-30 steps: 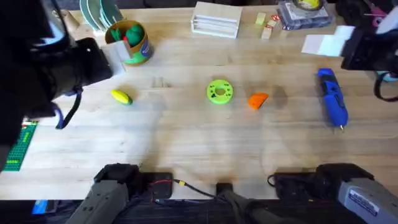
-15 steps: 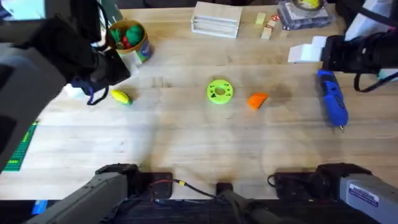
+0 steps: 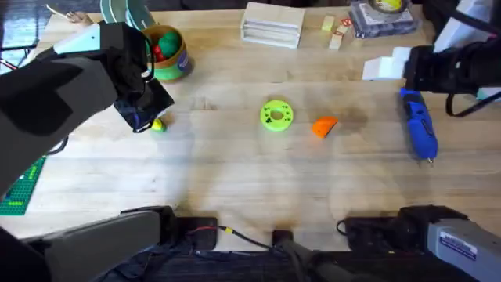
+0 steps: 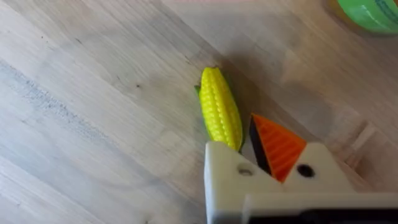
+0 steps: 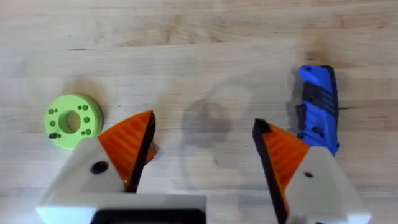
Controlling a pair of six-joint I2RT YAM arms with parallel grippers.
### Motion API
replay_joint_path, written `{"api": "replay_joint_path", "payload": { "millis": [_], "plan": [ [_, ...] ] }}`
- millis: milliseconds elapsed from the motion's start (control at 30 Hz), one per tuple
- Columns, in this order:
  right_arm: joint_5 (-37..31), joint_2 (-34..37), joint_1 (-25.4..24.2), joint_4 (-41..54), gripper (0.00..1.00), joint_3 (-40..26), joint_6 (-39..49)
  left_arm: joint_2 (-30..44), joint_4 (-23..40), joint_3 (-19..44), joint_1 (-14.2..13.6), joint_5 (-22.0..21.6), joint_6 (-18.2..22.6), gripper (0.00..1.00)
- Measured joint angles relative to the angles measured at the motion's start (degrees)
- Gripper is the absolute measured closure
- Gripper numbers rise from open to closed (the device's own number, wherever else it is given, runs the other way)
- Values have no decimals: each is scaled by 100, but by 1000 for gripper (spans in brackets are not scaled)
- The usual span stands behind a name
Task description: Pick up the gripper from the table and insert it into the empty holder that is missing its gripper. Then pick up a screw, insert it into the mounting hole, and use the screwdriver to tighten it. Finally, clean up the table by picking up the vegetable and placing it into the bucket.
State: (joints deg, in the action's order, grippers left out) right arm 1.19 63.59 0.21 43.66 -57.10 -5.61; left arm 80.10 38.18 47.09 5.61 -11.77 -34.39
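1. One vegetable (image 3: pixel 158 124), a yellow toy corn cob, lies on the table (image 3: pixel 235 172) at the left, just in front of the bucket (image 3: pixel 166 53). In the left wrist view the cob (image 4: pixel 219 114) lies flat, its long axis running away from the fingers, with a bit of green husk at the far end.
2. One bucket, green with a yellow rim, stands upright near the back left of the table; one red and one green toy piece sit inside it.
3. One loose orange gripper (image 3: pixel 324 125) lies flat near the table's middle, just right of the one green disc (image 3: pixel 275 114). Its narrow end points right and slightly toward the back.
4. One blue screwdriver (image 3: pixel 418 125) lies flat at the right. Its long axis runs from back to front, and the thin metal bit points toward the arm bases.
5. The left gripper (image 3: pixel 145 117) hangs right over the cob. Only one orange pad (image 4: pixel 277 146) is visible beside the cob, so I cannot tell how far its fingers are spread.
6. The right gripper (image 5: pixel 202 155) is spread wide with nothing between its orange pads (image 5: pixel 127 144), and it sits above the bare wood between the disc (image 5: pixel 66 121) and the screwdriver (image 5: pixel 318 110).
7. Overhead, the right arm (image 3: pixel 446 66) reaches in from the right edge, just behind the screwdriver's rear end.
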Motion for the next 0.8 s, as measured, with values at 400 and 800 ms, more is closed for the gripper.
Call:
{"api": "replay_joint_path", "payload": {
  "millis": [400,800],
  "plan": [
    [-2,1,0,0,10,0,0,-1791,318,0,-1029,-6,1266,11],
    [-2,0,0,7,10,0,0,-4137,-114,0,-2461,1,2820,991]
  ]
}}
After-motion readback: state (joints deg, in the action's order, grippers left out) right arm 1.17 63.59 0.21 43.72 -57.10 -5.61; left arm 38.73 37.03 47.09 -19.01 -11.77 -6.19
